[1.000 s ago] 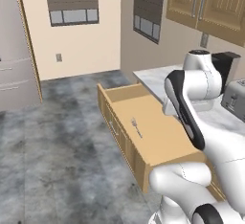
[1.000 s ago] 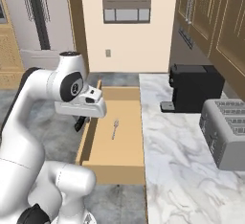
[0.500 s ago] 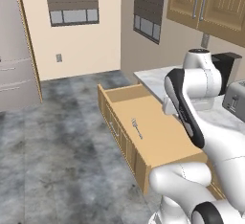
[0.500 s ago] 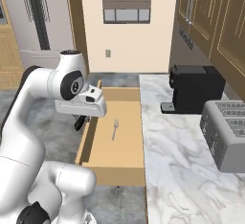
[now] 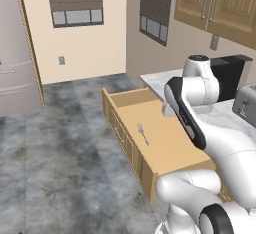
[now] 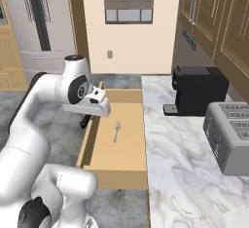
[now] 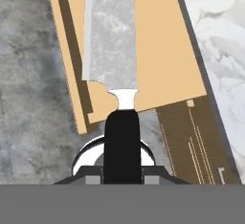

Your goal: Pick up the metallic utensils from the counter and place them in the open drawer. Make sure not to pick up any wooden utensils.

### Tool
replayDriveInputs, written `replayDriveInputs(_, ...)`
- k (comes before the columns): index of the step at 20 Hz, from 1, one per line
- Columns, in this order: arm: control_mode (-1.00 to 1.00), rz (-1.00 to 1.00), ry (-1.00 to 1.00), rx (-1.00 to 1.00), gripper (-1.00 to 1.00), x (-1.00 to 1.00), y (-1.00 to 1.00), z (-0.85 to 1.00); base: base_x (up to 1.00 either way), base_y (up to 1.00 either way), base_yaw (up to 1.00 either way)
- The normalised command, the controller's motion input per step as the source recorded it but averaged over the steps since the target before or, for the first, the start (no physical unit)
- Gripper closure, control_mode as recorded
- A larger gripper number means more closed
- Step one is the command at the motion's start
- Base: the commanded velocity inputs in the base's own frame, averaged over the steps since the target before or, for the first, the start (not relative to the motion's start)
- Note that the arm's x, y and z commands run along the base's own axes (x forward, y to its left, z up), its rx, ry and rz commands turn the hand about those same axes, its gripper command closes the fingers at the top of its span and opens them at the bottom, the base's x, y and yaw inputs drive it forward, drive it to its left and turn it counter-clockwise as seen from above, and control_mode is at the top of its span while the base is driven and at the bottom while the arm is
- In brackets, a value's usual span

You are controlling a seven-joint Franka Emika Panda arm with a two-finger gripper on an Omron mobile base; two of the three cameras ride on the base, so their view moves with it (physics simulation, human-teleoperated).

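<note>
My gripper (image 7: 122,177) is shut on the black handle (image 7: 122,139) of a metallic utensil whose wide silvery blade (image 7: 111,31) points away from the hand. It hangs over the front corner of the open drawer (image 7: 162,50), partly above the grey floor. In the right base view the gripper (image 6: 87,120) sits at the left rim of the tan drawer (image 6: 124,159). A slim silver fork (image 6: 116,131) lies on the drawer's bare bottom, also seen as the fork (image 5: 143,134) inside the drawer (image 5: 165,145). The counter with the cooktop and the wooden utensils are out of view.
A marbled top (image 6: 185,163) right of the drawer bears a black coffee machine (image 6: 197,89) and a grey toaster (image 6: 228,134). Grey tiled floor (image 5: 60,153) spreads to the drawer's other side. Wall cabinets (image 5: 220,3) hang above.
</note>
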Motion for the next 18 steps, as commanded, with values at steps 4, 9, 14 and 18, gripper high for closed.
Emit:
replayDriveInputs(4,-1.00,-0.11,-0.01,0.00,1.00,0.66,0.00,-0.58,0.00,0.00,0.00)
replayDriveInputs(9,-1.00,-0.09,0.06,0.00,1.00,0.68,0.00,-0.63,0.00,0.00,0.00)
replayDriveInputs(14,-1.00,0.00,0.13,0.02,1.00,0.62,-0.01,-0.60,0.00,0.00,0.00)
replayDriveInputs(18,-1.00,0.03,0.05,0.00,1.00,0.59,-0.14,-0.42,0.00,0.00,0.00)
